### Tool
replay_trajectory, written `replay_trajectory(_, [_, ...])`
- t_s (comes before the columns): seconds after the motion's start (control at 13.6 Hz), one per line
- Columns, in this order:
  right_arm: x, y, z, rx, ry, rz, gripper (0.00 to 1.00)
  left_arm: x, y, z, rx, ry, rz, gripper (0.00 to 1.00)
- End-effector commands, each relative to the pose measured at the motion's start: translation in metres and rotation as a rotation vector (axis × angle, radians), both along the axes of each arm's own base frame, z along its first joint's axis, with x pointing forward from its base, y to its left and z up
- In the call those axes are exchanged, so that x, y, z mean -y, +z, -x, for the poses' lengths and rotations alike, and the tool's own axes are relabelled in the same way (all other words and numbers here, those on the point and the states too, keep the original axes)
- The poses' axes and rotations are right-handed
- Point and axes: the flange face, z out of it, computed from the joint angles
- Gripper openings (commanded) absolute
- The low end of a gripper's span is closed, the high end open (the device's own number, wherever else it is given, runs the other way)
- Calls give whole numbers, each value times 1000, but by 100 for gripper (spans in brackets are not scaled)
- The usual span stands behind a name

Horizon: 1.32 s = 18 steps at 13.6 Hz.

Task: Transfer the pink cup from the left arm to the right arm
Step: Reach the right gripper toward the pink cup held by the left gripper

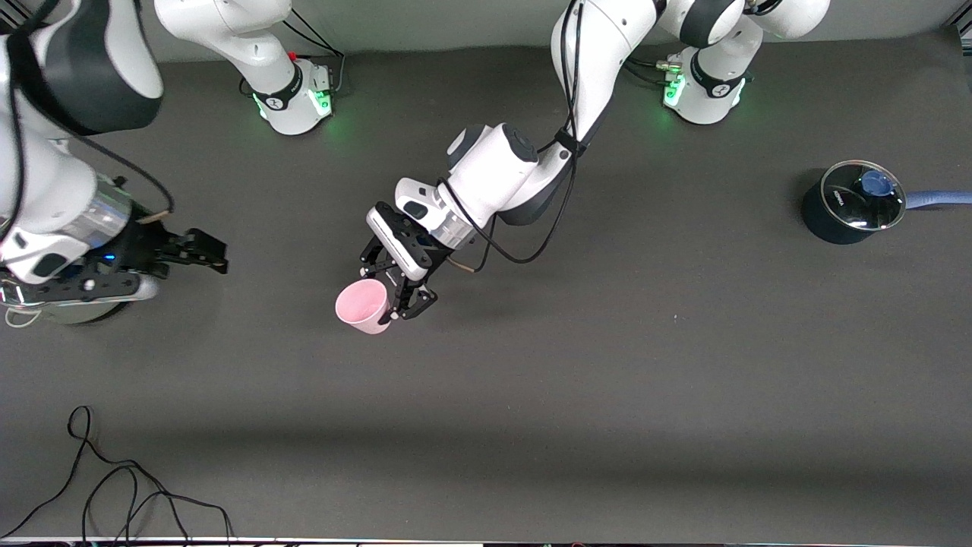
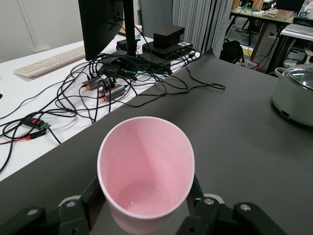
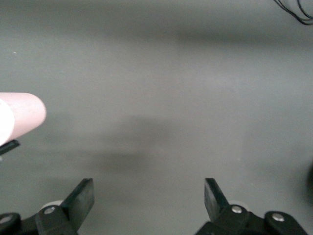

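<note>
The pink cup [image 1: 363,305] hangs over the middle of the table, tipped on its side with its open mouth toward the right arm's end. My left gripper [image 1: 389,291] is shut on its lower body, one black finger on each side. In the left wrist view the cup [image 2: 145,171] fills the space between the fingers [image 2: 93,198], and its inside is bare. My right gripper [image 1: 220,256] stands open over the right arm's end of the table, apart from the cup. In the right wrist view its gripper [image 3: 149,196] holds nothing, and the cup [image 3: 22,115] shows at the frame's edge.
A dark pot with a glass lid [image 1: 854,201] and a blue handle sits toward the left arm's end. A pale pot [image 1: 83,310] stands under the right arm's wrist. A loose black cable [image 1: 114,486] lies near the front edge.
</note>
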Motion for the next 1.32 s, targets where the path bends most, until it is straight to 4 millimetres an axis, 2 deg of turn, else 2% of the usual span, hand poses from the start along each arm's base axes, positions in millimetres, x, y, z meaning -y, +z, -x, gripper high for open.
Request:
replay_trajectory(0.0, [-42,-6,-2,9,-18,-57,100,3,1,1,6,6,-6,0])
replay_trajectory(0.37, [-103,-34,-6,-14,-71,-185,100,-2,1,-3,31,6,-34,0])
replay_trajectory(0.51, [-107,-44,-10,-21,-99,-195,100,-2,0,-3,30,7,-35,0])
replay_trajectory(0.81, [-124,-77,-20,-14,-105,-184,100,-2,0,-2,30,7,-34,0])
replay_trajectory(1.03, [-128,-93,-31,15,-147,-185,100,-2,1,-2,31,7,-32,0])
replay_trajectory(1.1, [-139,-100,-31,22,-145,-186,100,-2,1,-2,31,7,-32,0])
replay_trajectory(1.25, [-141,-107,-34,28,-167,-186,100,-2,1,-2,33,7,-32,0])
